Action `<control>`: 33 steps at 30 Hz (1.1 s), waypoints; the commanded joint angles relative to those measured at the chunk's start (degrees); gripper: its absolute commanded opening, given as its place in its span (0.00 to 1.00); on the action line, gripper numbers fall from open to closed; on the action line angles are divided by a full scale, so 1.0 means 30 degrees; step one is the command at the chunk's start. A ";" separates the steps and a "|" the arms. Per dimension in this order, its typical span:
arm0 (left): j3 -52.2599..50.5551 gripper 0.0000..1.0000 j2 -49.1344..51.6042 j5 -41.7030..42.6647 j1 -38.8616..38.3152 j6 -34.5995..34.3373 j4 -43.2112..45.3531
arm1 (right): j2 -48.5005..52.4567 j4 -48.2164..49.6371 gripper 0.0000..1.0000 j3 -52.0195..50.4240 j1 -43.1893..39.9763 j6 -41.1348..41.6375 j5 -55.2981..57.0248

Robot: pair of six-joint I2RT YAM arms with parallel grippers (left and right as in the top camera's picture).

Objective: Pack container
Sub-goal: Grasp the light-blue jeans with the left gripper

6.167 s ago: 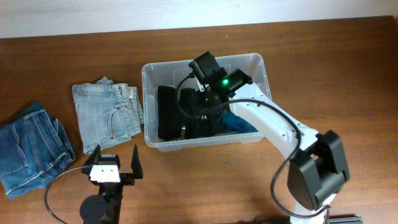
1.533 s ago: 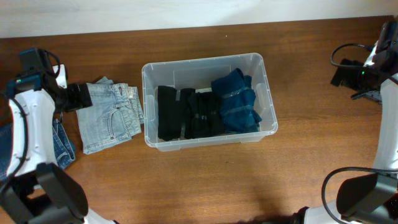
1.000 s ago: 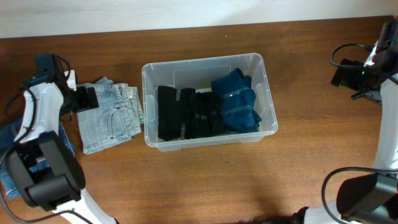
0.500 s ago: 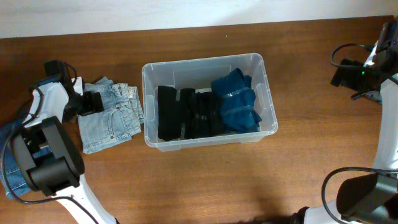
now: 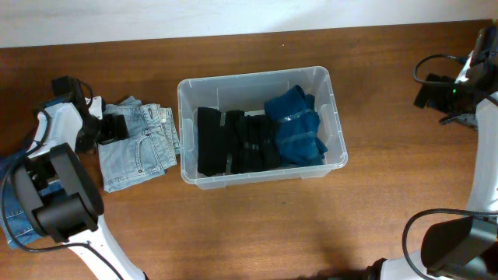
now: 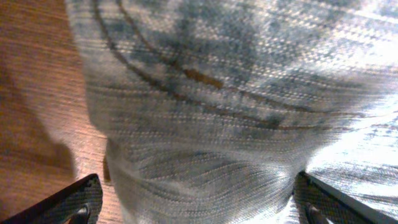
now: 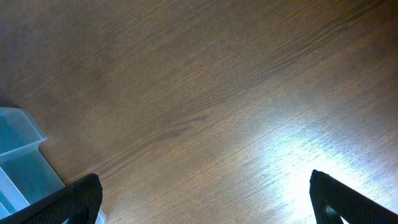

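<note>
L gripper (image 5: 114, 127) wide open, empty, over folded light-wash jeans (image 5: 140, 148) | step: pick jeans | next: lower, close on fold, carry to container (image 5: 337, 117)

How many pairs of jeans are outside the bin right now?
2: light-wash jeans just left of the container, with the left gripper over them; darker jeans at the far left, partly hidden by the left arm.
</note>
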 commanded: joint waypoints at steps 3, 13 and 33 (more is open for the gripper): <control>-0.0583 0.97 0.1938 0.1756 -0.0364 0.0831 0.0102 | 0.0000 -0.0007 0.98 0.0197 -0.0051 0.0138 0.0087; -0.1960 0.99 0.1938 0.2754 -0.0364 0.0889 0.1253 | 0.0000 -0.0007 0.99 0.0197 -0.0051 0.0138 0.0095; -0.2455 0.22 0.1931 0.3825 -0.0364 0.0882 0.1093 | 0.0000 0.0000 0.98 0.0197 -0.0051 0.0138 0.0087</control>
